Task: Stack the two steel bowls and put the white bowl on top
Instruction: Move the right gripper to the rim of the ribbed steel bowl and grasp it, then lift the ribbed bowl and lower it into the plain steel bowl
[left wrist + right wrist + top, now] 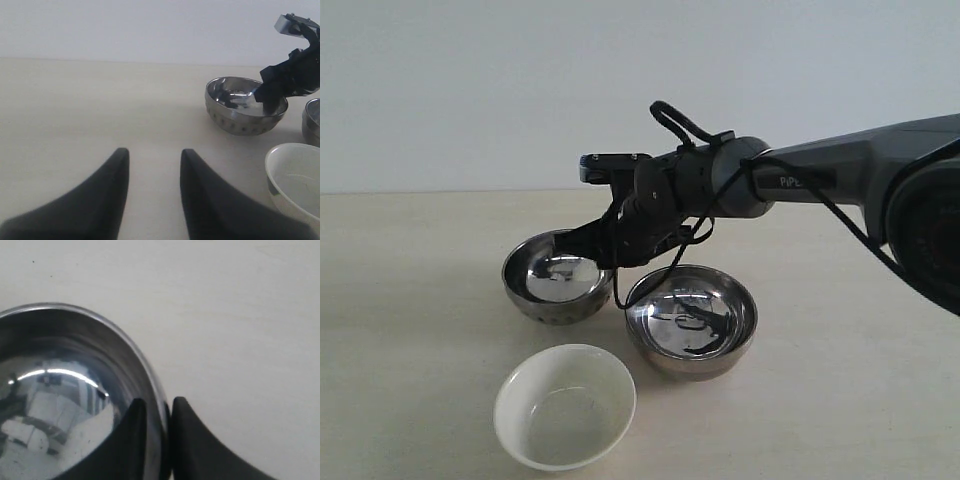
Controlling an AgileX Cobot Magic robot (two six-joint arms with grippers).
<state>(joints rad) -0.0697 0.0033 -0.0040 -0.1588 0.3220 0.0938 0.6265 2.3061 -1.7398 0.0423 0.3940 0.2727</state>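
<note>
the left gripper is far off on the left side. its two fingers are spread apart with nothing between them, just bare table under them. it is well away from all three bowls.

next comes the bumpy steel bowl, sitting flat on the table with its open side up. the right gripper reaches across to it and is pinching its rim, with one finger inside the bowl and one outside. the pinch is on the bowl's right side, the side that faces the other steel bowl.

the white bowl sits on the table nearer the camera, close to both steel bowls and touching neither as far as i can see. nothing holds it.

the smooth steel bowl is just beside the bumpy one, on its right and a little nearer the camera. their rims look almost touching. it is empty and looks a bit wider.

so i think the next move is a short one: lift the bumpy bowl and carry it right, over the smooth bowl, then set it inside. the right arm is the near one for this. a pinch on one side may let the bowl tip as it rises.
</note>
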